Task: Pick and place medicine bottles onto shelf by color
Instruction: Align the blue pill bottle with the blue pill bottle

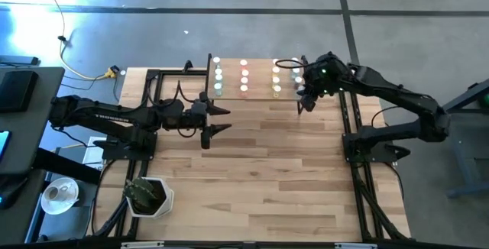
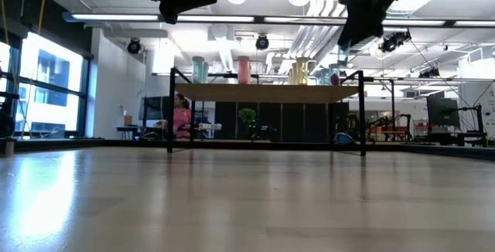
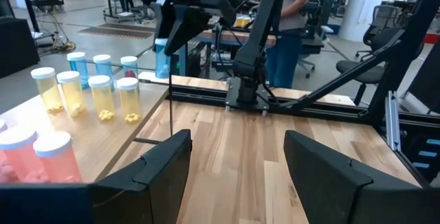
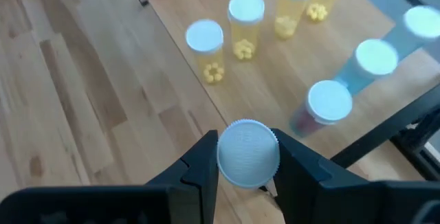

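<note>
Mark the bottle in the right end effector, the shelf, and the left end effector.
Held bottle [image 4: 248,152]: right wrist view, on its white cap, between the fingers.
Shelf [image 2: 267,93]: low view, front edge of the wood board.
Left end effector [image 3: 237,165]: left wrist view, midway between its open fingertips.

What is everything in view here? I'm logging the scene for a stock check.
shelf: one, light wood on black legs, far edge of the table
green bottles: about four, white caps, shelf's left end
pink bottles: about four, next column
yellow bottles: four, third column
blue bottles: three, shelf's right end
held bottle: one, blue, in the right claw
potted plant: one, green in a white pot, table's near left corner
person: one, blue trousers, beyond the table
left claw: open, empty, in front of the shelf's left end
right claw: shut on the held bottle, by the shelf's right end
</note>
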You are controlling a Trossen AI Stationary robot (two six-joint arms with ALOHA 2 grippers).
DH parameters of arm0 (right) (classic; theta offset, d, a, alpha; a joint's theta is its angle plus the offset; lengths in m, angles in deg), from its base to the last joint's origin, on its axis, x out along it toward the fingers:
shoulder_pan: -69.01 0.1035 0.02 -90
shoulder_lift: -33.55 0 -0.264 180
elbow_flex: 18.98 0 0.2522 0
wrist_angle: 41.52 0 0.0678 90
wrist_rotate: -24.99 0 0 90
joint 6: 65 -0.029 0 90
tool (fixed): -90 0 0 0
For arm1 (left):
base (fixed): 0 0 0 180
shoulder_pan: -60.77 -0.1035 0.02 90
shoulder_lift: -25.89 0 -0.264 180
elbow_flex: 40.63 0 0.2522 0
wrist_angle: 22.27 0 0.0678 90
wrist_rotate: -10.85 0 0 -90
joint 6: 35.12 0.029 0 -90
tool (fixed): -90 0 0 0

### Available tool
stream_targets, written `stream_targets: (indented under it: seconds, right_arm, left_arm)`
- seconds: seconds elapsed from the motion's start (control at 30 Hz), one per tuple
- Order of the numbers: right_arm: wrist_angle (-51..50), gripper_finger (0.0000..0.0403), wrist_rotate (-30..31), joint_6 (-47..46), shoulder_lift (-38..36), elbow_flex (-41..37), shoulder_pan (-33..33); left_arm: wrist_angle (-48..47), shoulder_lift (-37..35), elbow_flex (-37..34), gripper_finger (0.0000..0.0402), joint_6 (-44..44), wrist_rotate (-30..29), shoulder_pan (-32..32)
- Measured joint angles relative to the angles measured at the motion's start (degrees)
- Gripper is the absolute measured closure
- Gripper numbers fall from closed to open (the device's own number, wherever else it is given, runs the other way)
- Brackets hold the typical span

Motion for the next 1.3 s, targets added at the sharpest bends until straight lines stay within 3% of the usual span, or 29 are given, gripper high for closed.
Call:
stream_targets:
  seconds: [0.47, 0.7, 1.3]
  right_arm:
    - [-0.7, 0.0304, -1.3, 1.9, 5.9, 0.2, -2.1]
    - [-4.2, 0.0304, -0.8, 3.6, 9.8, 5.8, -2.1]
    - [-4.5, 0.0304, 0.4, 1.8, 10.3, 4.1, -2.1]
  left_arm:
    - [-0.2, 0.0, 0.0, 0.0179, 0.0, -0.2, 0.0]
    - [-0.2, 0.0, 0.0, 0.0179, -0.1, -0.4, 0.0]
    - [-0.4, 0.0, 0.0, 0.0179, -1.0, -0.2, 0.0]
